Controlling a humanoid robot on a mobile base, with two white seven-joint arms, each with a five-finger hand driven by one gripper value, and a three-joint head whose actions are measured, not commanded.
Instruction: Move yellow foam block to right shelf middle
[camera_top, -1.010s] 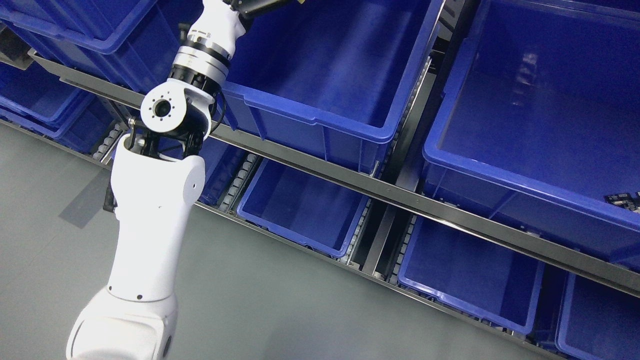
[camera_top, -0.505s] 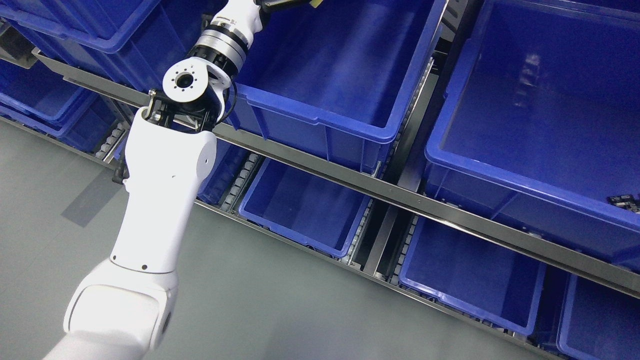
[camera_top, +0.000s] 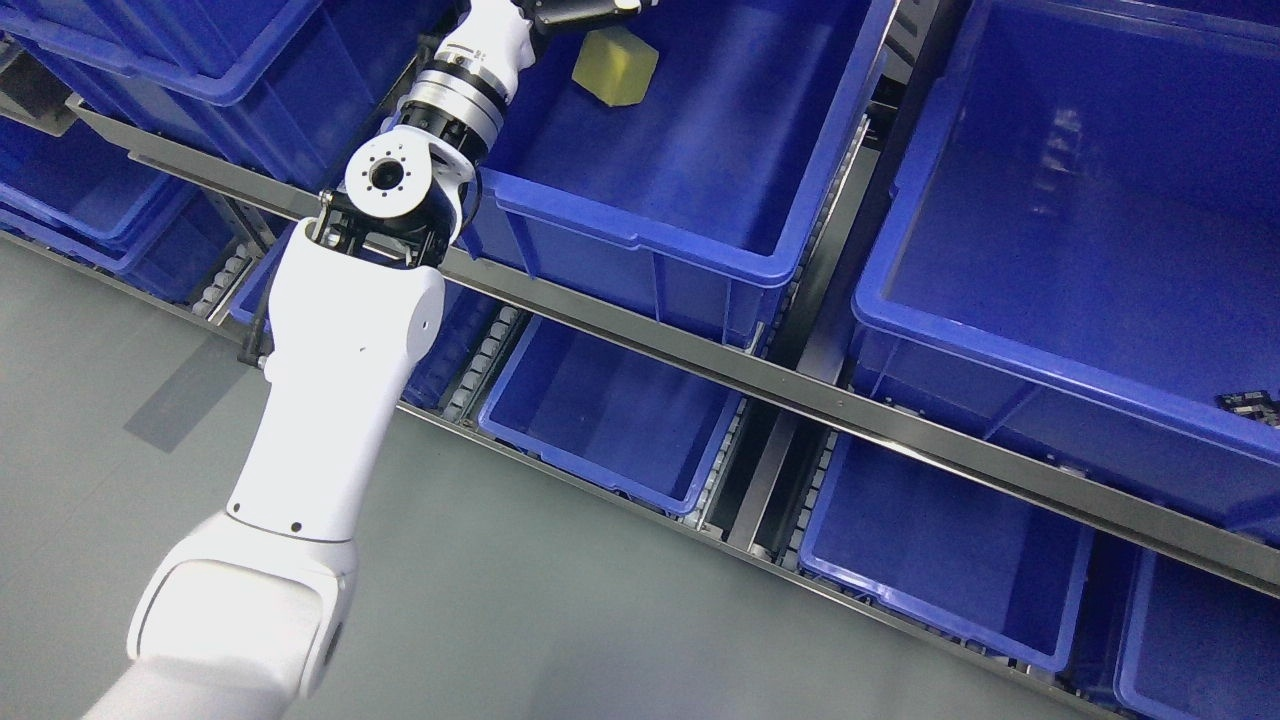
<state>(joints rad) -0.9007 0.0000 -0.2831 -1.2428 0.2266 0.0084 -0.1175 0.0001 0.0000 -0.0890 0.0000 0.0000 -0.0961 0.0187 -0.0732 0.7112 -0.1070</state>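
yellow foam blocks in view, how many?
1. The yellow foam block sits inside the middle-shelf blue bin near the top of the view, just below the left robot hand. Bin walls may hide others.

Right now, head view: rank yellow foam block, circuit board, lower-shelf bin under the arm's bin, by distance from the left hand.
1. yellow foam block: just below the left hand at the top edge, over the upper bin.
2. lower-shelf bin: one tier down, below centre.
3. circuit board: far right edge, in the right-hand bin.
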